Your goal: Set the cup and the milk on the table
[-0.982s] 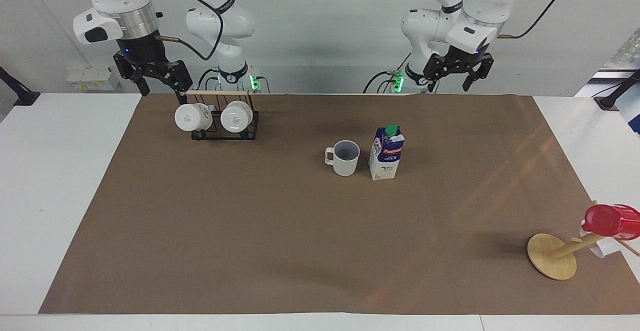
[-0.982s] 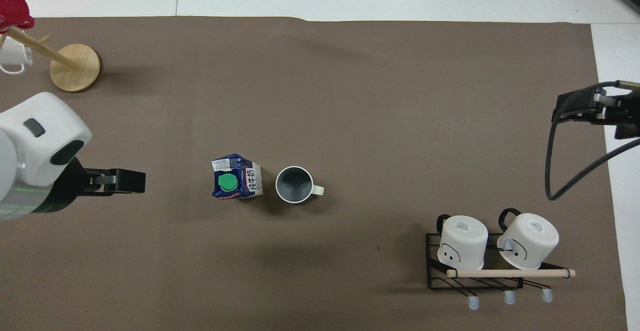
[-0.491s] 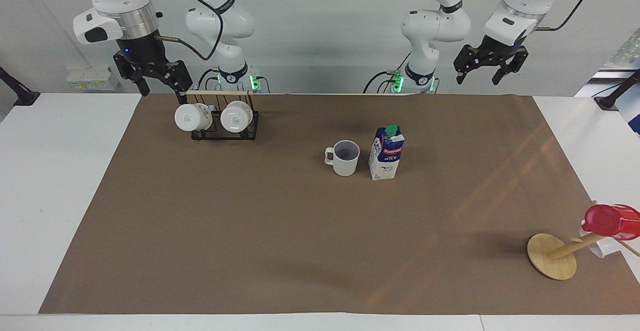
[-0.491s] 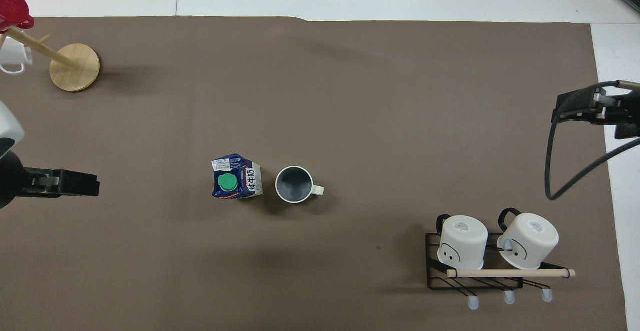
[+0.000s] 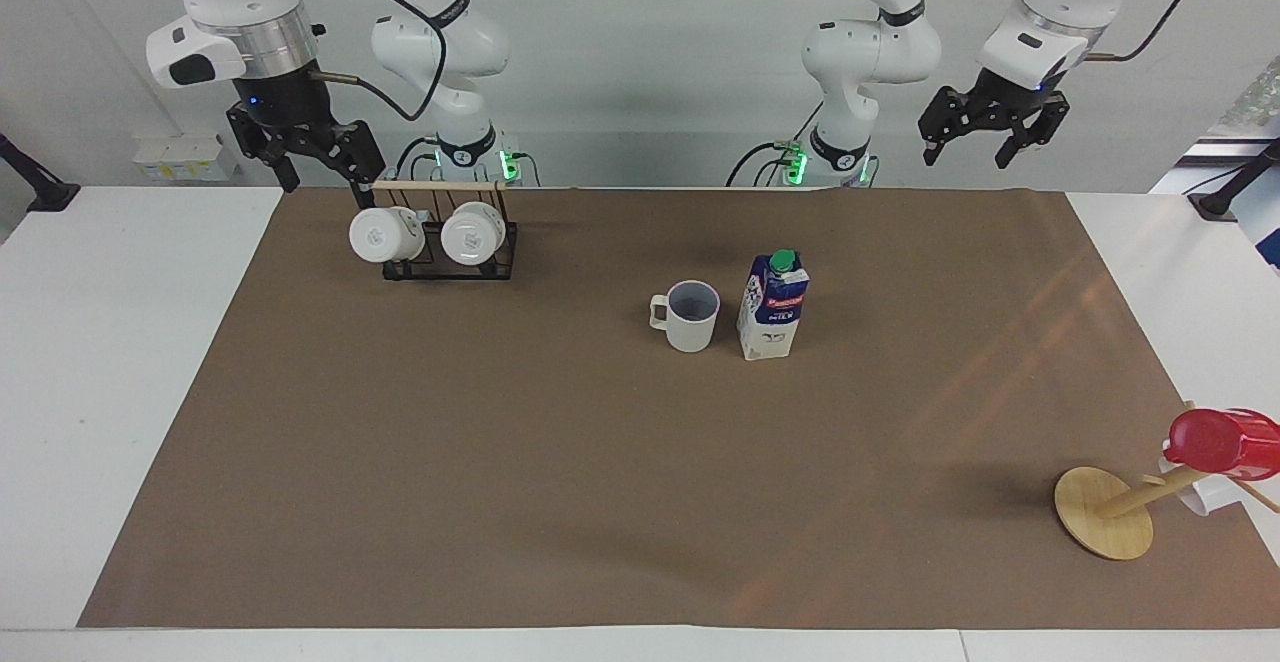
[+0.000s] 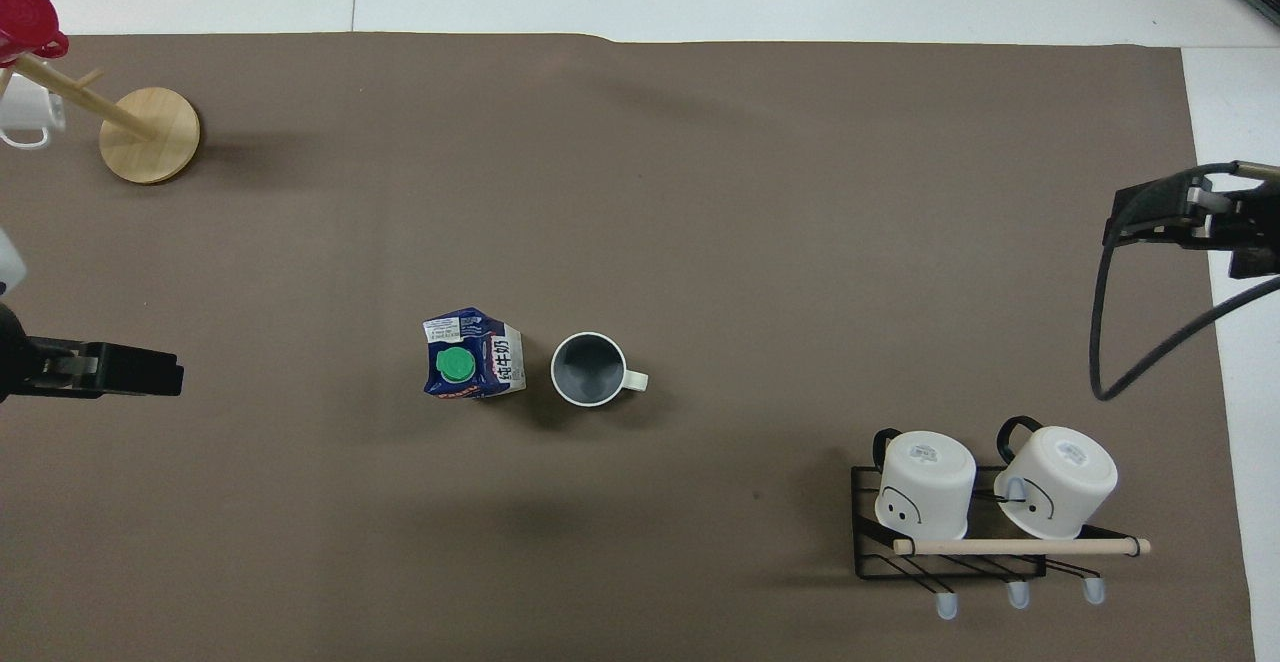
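Cup: light grey-white mug [image 5: 692,315] stood mid-frame, just beside the carton.
Milk: blue-white carton [image 5: 773,305] stood upright.
Left gripper [image 5: 990,144]: raised, jaws wide, empty.
Right gripper [image 5: 318,170]: jaws wide, empty.

Grey-white cup [image 5: 692,316], blue-white milk [image 5: 773,305]

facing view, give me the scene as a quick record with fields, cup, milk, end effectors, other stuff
cup: grey-white mug, upright on the brown paper, handle toward the right arm's end
milk: carton with green cap, upright, beside the cup, a small gap between them
table: white top, brown paper sheet over its middle
left end effector: open, empty, raised over the side of the brown paper
right end effector: open, empty, raised beside the mug rack
mug rack: black wire rack holding two white mugs
wooden stand: upright, red cup on it
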`<state>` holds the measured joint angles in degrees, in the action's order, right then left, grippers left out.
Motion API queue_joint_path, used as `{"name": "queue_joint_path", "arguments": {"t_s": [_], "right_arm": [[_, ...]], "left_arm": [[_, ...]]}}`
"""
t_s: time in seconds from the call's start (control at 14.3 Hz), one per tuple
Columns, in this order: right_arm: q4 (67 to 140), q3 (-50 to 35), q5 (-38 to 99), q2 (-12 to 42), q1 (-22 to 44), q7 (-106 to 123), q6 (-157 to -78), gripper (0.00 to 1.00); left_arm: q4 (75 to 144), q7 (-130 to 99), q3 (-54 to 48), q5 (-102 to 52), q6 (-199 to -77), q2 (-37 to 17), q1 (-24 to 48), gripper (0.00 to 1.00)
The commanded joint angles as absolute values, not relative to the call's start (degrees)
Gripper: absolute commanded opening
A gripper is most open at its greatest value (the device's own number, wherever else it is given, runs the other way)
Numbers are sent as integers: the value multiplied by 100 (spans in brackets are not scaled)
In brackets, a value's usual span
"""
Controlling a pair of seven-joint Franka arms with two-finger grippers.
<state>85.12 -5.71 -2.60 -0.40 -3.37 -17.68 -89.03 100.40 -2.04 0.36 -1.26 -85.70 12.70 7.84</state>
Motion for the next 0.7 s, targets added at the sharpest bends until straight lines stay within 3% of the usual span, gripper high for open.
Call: {"name": "queue_joint_path", "arguments": {"t_s": [0.0,0.63], "right_arm": [[8473,-598,-123,-44,-422,-1670,-8833,100],[8473,-598,-123,-44,-422,-1670,-8833,100]], "left_arm": [[9932,26,-9,-114,-8446,1230,668,100],[9932,-62,-26,-88,-8525,1213,650,100]]}}
